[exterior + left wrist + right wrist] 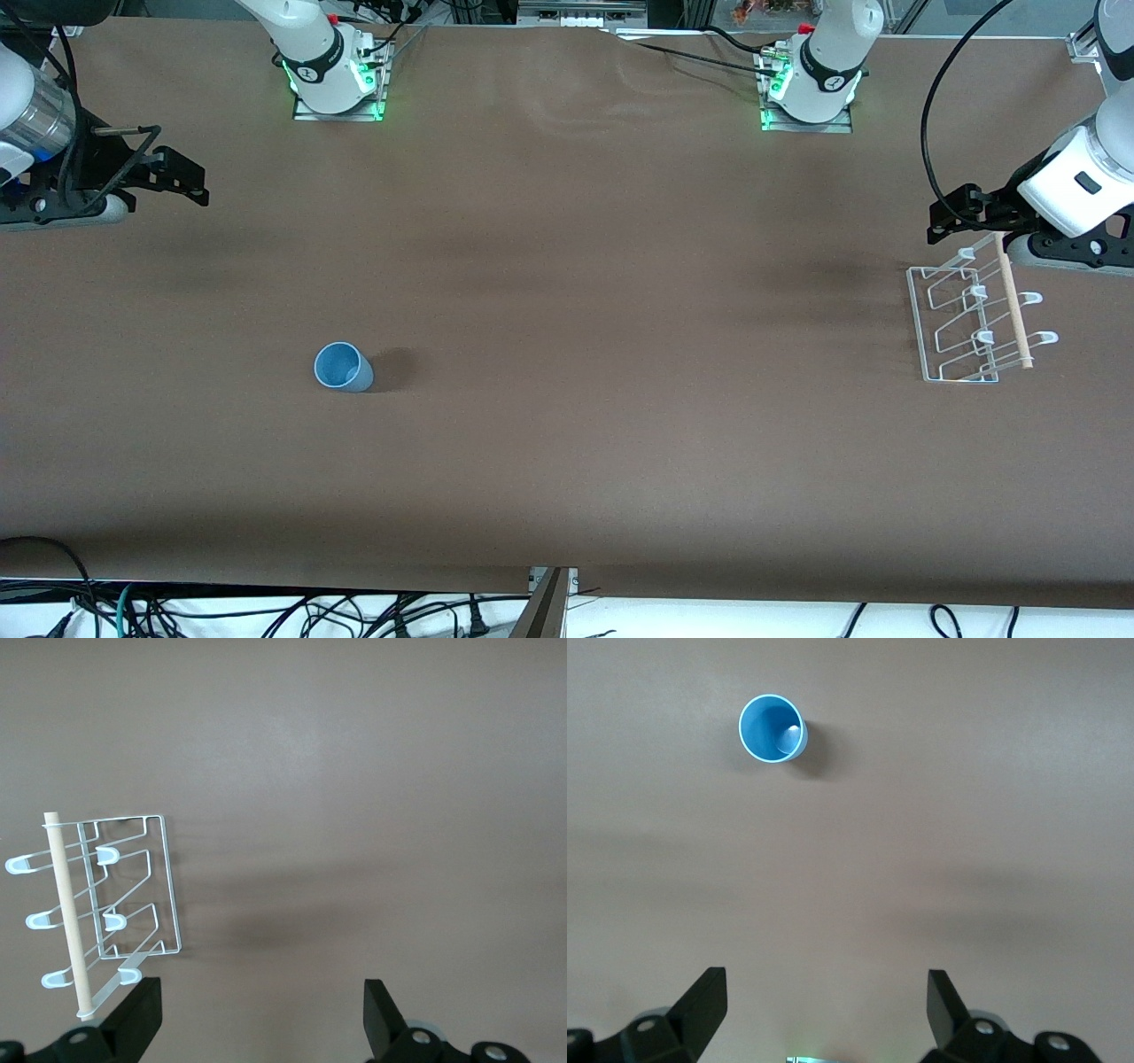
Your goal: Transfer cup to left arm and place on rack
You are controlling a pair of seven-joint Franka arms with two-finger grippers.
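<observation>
Standing upright on the table, the cup [343, 367] sits well apart from both spread, empty grippers: right gripper [182, 177], left gripper [952, 213].

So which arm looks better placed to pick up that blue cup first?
The right arm, probably. The cup stands upright toward its end of the table, and the open right gripper already views it. The open left gripper hangs by the rack.

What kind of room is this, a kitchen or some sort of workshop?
Most likely a robotics lab, not a kitchen: two robot arms are bolted along one table covered in brown sheet, loose cables hang at its edge, and only a cup and a small rack sit on it.
</observation>
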